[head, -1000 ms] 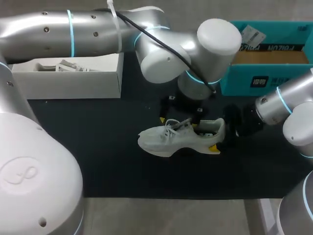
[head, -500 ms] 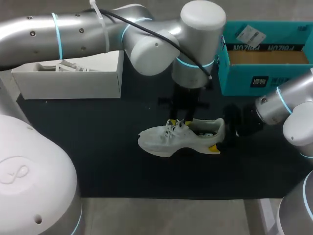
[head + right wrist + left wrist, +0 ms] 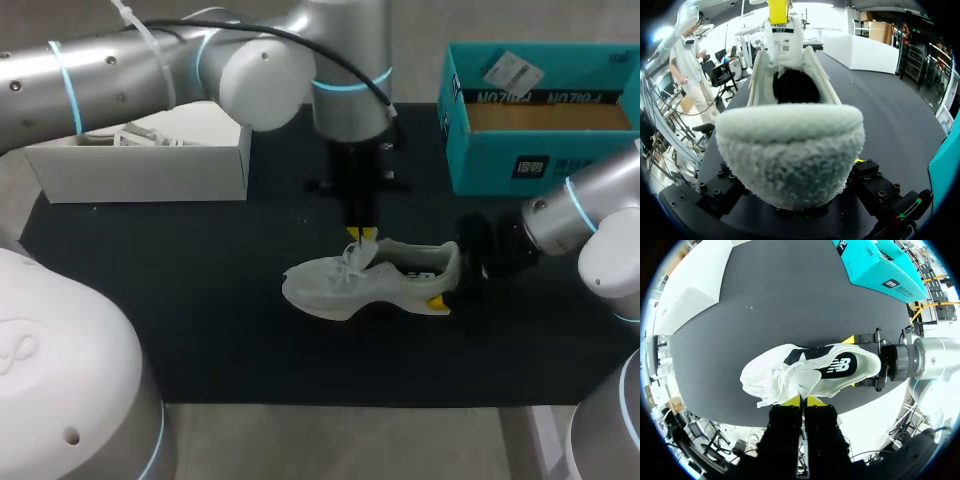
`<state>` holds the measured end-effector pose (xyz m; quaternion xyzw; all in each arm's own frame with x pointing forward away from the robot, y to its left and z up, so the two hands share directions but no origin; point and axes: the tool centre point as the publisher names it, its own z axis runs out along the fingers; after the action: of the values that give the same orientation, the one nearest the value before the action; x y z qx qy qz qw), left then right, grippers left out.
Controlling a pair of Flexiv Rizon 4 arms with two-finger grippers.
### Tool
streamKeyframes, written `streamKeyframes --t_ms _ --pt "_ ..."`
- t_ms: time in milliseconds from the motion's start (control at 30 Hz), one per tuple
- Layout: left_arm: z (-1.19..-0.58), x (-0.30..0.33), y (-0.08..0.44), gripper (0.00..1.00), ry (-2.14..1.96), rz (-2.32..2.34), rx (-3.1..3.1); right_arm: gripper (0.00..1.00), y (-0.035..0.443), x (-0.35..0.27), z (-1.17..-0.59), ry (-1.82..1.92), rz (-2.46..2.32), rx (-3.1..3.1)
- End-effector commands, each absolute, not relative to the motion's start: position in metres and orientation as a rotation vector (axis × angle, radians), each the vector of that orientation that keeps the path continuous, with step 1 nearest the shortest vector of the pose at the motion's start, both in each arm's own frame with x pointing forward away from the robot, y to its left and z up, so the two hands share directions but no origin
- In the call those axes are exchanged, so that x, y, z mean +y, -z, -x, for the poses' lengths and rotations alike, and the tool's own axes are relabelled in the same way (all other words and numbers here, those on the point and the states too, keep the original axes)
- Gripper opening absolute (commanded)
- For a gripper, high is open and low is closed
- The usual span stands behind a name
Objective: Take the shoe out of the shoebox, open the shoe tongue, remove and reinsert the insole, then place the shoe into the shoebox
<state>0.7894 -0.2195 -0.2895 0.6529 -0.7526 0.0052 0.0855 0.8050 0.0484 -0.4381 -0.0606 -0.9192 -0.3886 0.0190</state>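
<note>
Both pairs of jaws are closed on the shoe. From the head camera, the left gripper [image 3: 362, 236] hangs straight down and pinches the tongue [image 3: 357, 252] between its yellow tips, while the right gripper [image 3: 447, 280] clasps the heel from the side. The white sneaker [image 3: 340, 288] sits on the dark table [image 3: 200, 300], toe toward the left arm's side, outside the teal shoebox [image 3: 500, 165]. That shoebox stands open at the far right. A white box [image 3: 140, 165] stands at the far left.

The left wrist camera shows its yellow tips almost together, with the tongue nipped between them and the sneaker ahead.

The right wrist camera shows the fleecy heel collar [image 3: 790, 150] filling the space between its fingers. Beyond it the tongue stands upright, held at the top by a yellow finger [image 3: 778, 9] of the other arm.
</note>
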Motion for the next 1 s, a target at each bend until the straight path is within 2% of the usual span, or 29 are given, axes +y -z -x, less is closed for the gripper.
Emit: streamKeyframes --t_ms 33,867,900,933,967,1000 --pt "-0.783 -0.198 0.286 0.00 -0.161 -1.880 -2.179 0.00 0.447 0.052 -0.807 1.203 0.191 -2.856" --pt "-0.781 -0.122 0.330 0.00 -0.044 -2.035 -1.992 0.00 0.447 0.052 -0.807 1.203 0.191 -2.856" --pt "-0.781 -0.122 0.333 0.17 -0.017 -2.026 -1.998 0.00 0.447 0.052 -0.807 1.203 0.191 -2.856" --pt "-0.780 -0.123 0.337 0.50 0.004 -2.023 -2.004 0.00 0.447 0.052 -0.807 1.203 0.191 -2.856" --pt "-0.780 -0.123 0.340 0.93 0.018 -2.024 -1.995 0.00 0.447 0.052 -0.807 1.203 0.191 -2.856" --pt "-0.780 -0.124 0.343 1.00 0.032 -2.011 -1.991 0.00 0.447 0.052 -0.807 1.203 0.191 -2.856"
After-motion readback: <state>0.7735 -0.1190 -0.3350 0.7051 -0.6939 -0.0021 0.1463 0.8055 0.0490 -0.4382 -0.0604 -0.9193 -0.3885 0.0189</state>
